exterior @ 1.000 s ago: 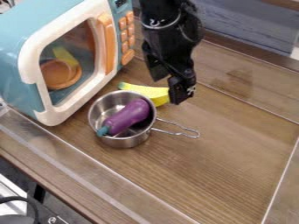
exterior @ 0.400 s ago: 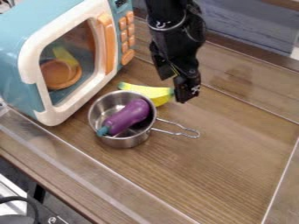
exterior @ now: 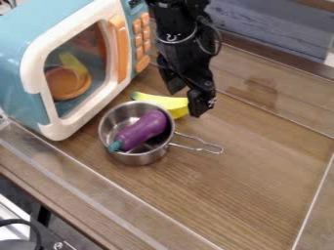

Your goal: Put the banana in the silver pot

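Note:
The banana (exterior: 159,101), yellow with a green tip, lies on the wooden table just behind the silver pot (exterior: 120,146) and in front of the toy microwave. A purple eggplant (exterior: 141,129) lies inside the pot, and the pot's wire handle (exterior: 201,148) points right. My black gripper (exterior: 186,94) hangs pointing steeply down directly over the banana's right end. Its fingers are open with nothing between them. One fingertip (exterior: 198,103) stands close beside the banana's green tip; I cannot tell whether it touches.
A teal and cream toy microwave (exterior: 59,59) stands at the left, with yellow food behind its window. The table's raised rim (exterior: 156,210) runs along the front and right. Bare wood spreads to the right of the pot.
The gripper has shifted a little left toward the microwave and sunk slightly over the banana, with a small roll of the wrist. The banana, pot and eggplant have not moved.

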`<act>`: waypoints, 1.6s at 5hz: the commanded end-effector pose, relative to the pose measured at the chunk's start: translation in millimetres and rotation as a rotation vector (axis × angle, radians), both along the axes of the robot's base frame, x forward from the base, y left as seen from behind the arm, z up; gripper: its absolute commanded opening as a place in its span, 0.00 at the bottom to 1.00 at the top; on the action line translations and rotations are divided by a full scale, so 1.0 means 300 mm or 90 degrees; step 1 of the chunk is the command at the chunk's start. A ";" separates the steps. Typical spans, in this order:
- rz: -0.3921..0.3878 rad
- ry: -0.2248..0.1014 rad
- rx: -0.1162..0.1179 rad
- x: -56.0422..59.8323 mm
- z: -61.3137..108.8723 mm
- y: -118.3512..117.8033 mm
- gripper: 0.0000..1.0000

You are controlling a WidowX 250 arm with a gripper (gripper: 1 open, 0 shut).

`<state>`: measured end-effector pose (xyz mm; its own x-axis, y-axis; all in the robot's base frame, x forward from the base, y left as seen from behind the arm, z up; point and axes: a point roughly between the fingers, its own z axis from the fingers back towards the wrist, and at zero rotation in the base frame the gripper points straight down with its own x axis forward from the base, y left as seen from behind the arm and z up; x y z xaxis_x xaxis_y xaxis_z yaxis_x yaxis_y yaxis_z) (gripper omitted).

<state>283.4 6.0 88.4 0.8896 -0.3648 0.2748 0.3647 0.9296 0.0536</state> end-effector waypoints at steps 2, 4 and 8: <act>0.002 0.001 0.011 0.001 -0.072 0.049 0.00; 0.029 -0.003 0.001 -0.059 -0.035 0.089 0.00; 0.070 0.026 -0.037 -0.114 -0.010 0.194 0.00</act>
<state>242.4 60.7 75.8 0.9416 -0.2505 0.2250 0.2647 0.9637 -0.0344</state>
